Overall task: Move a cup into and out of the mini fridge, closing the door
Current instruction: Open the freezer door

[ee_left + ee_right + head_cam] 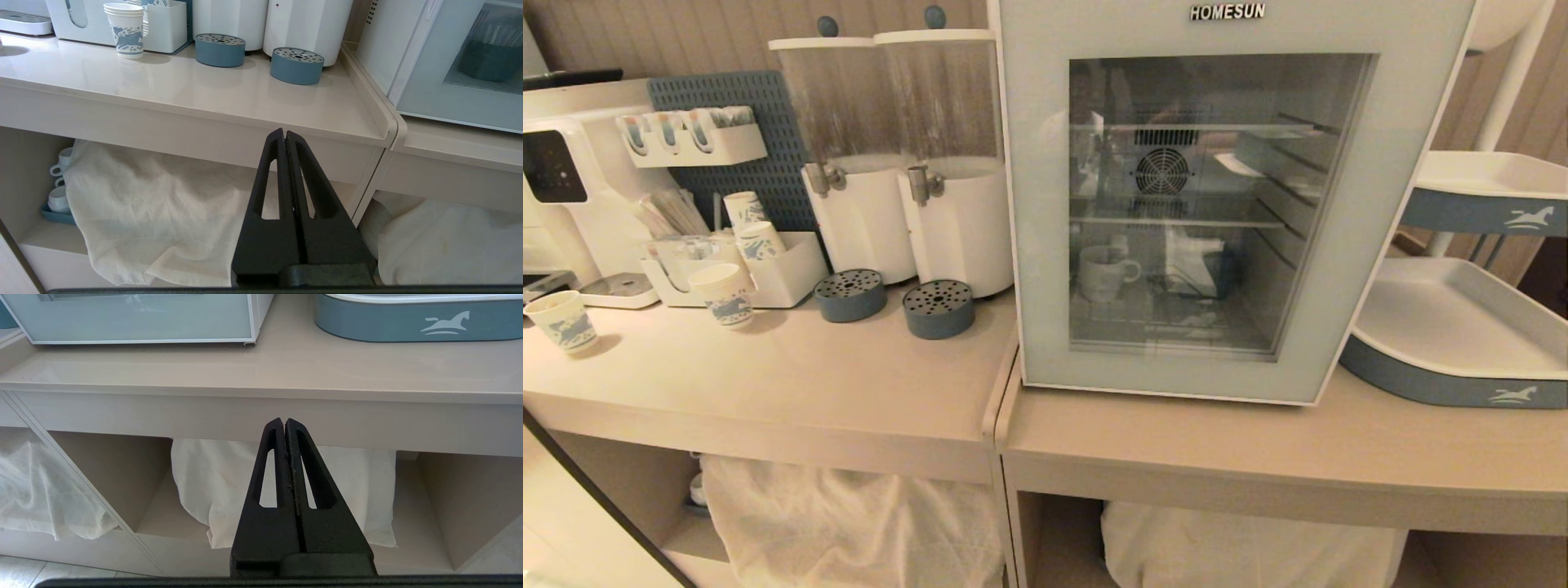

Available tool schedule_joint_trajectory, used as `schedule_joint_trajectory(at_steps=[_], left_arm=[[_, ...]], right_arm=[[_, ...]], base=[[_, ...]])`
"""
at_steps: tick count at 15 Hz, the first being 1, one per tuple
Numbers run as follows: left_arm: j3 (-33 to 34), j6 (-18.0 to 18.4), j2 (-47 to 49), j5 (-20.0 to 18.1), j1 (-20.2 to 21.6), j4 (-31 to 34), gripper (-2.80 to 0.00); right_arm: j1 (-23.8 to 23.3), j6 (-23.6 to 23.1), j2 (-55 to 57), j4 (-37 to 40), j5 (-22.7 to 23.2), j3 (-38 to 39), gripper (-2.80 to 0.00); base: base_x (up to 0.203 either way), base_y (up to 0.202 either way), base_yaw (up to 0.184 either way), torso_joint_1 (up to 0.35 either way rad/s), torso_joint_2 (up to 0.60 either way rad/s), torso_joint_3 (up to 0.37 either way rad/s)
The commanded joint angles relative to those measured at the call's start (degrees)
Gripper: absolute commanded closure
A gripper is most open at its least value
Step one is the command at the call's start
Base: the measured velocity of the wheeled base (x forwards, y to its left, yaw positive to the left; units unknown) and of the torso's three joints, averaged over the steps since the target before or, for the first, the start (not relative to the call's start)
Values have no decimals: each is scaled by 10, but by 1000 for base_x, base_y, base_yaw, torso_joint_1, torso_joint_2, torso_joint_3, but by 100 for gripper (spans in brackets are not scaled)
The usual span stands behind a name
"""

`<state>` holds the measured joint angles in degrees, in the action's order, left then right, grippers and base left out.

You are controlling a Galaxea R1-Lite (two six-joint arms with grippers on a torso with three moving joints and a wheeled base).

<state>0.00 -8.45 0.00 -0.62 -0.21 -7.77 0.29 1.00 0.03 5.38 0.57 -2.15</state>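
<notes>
Left gripper [284, 136] jaws pressed together, empty, low in front of the counter edge; right gripper [284, 424] the same. Fridge [1388, 245] sits up and beyond both, door [1045, 245] shut, cup [1104, 273] inside on the bottom shelf. Likely first step: open the door at its free edge, swing it fully clear, then reach for the cup.

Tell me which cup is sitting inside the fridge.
The white mug with a loop handle, seen through the closed glass door on the lower shelf. The blue-printed paper cups all stand outside, on the counter left of the mini fridge.
</notes>
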Motion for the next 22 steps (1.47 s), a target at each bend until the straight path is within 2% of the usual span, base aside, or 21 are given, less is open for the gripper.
schedule_joint_trajectory(at_steps=[1,11,22], left_arm=[[23,-1,-3,0,0,-1,0],[23,9,-3,1,0,0,0],[23,-2,-3,0,0,-1,0]], right_arm=[[1,0,0,1,0,0,0],[1,0,1,-10,0,3,0],[1,1,1,-11,0,4,0]], base=[[0,0,0,0,0,0],[0,0,0,0,0,0],[0,0,0,0,0,0]])
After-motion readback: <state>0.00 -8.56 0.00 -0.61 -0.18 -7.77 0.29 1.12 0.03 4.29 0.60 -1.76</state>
